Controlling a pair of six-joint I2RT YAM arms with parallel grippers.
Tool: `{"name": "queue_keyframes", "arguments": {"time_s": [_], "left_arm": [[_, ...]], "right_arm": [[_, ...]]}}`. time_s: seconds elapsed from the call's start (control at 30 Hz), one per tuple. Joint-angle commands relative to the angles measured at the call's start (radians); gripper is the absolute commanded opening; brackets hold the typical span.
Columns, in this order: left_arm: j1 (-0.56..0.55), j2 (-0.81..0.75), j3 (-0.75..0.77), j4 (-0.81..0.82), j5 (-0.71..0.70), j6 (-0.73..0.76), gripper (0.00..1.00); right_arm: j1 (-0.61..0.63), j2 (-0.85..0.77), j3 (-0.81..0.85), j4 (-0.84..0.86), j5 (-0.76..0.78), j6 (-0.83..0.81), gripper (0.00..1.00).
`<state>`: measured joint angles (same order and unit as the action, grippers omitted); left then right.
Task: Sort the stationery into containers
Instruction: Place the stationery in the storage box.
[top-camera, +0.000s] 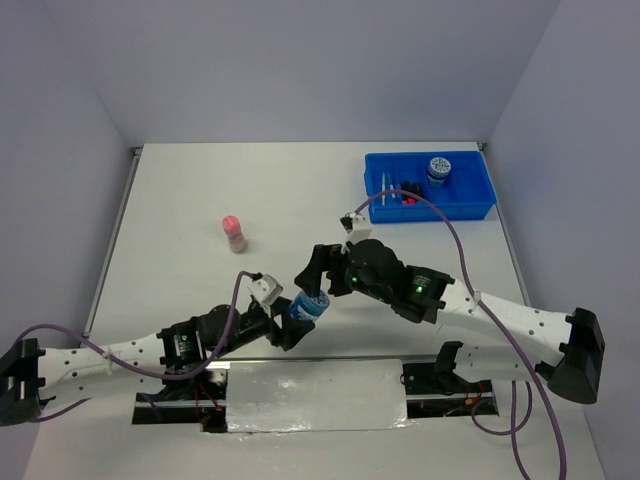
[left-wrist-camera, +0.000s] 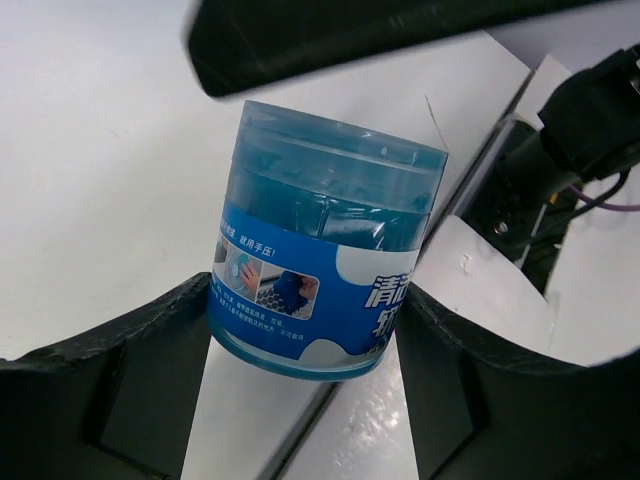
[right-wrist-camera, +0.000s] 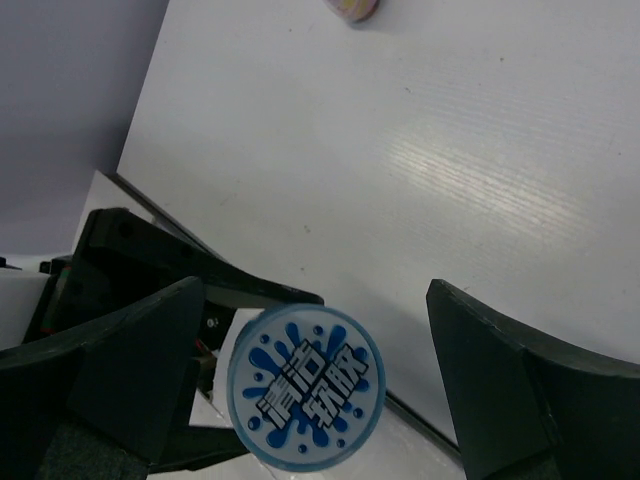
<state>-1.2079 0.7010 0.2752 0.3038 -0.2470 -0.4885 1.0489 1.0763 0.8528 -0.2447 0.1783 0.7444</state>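
Observation:
My left gripper (top-camera: 300, 312) is shut on a round blue jar (top-camera: 308, 305) and holds it above the table near the front middle. In the left wrist view the jar (left-wrist-camera: 320, 270) sits between both fingers (left-wrist-camera: 120, 380). My right gripper (top-camera: 318, 272) hangs open just over the jar. In the right wrist view the jar's lid (right-wrist-camera: 305, 400) lies between its spread fingers (right-wrist-camera: 520, 380), with a gap on the right side. The blue tray (top-camera: 470, 208) at the far right holds a second blue jar (top-camera: 439, 170), markers (top-camera: 408, 193) and pale sticks (top-camera: 386, 184). A pink-capped bottle (top-camera: 234, 232) stands on the table at centre left.
A shiny plate (top-camera: 315, 395) covers the near table edge between the arm bases. Purple cables (top-camera: 450, 230) loop from both arms. Grey walls close in the table on three sides. The pink-capped bottle also shows at the top of the right wrist view (right-wrist-camera: 352, 8).

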Motion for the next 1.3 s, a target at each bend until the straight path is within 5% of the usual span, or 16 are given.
{"name": "queue_keyframes", "arguments": {"time_s": [0.0,0.53,0.67,0.87,1.0,1.07,1.17,1.2,1.27], "left_arm": [[-0.007,-0.012,0.064,0.153,-0.063,0.068,0.00],[-0.010,-0.069,0.051,0.181,-0.061,0.156,0.00],[-0.010,-0.052,0.058,0.166,-0.055,0.159,0.00],[-0.012,-0.032,0.044,0.167,-0.072,0.151,0.00],[-0.012,-0.029,0.042,0.147,-0.104,0.151,0.02],[-0.012,-0.023,0.054,0.130,-0.138,0.143,0.19],[-0.012,-0.003,0.082,0.090,-0.187,0.122,0.57],[-0.012,0.009,0.093,0.075,-0.211,0.108,0.90],[-0.012,0.047,0.146,-0.009,-0.244,0.073,0.99]], "right_arm": [[-0.003,-0.053,-0.018,-0.016,-0.036,0.015,1.00],[0.002,-0.019,-0.064,0.174,-0.300,0.046,0.96],[0.003,-0.044,-0.078,0.211,-0.290,0.049,0.80],[0.003,-0.059,-0.051,0.170,-0.257,0.033,0.76],[0.003,-0.081,-0.069,0.179,-0.272,0.027,0.45],[0.003,-0.094,-0.075,0.183,-0.266,0.030,0.00],[0.003,-0.108,-0.089,0.191,-0.246,0.020,0.00],[0.002,-0.113,-0.092,0.202,-0.237,0.012,0.00],[-0.015,-0.118,-0.089,0.173,-0.180,-0.029,0.00]]}}
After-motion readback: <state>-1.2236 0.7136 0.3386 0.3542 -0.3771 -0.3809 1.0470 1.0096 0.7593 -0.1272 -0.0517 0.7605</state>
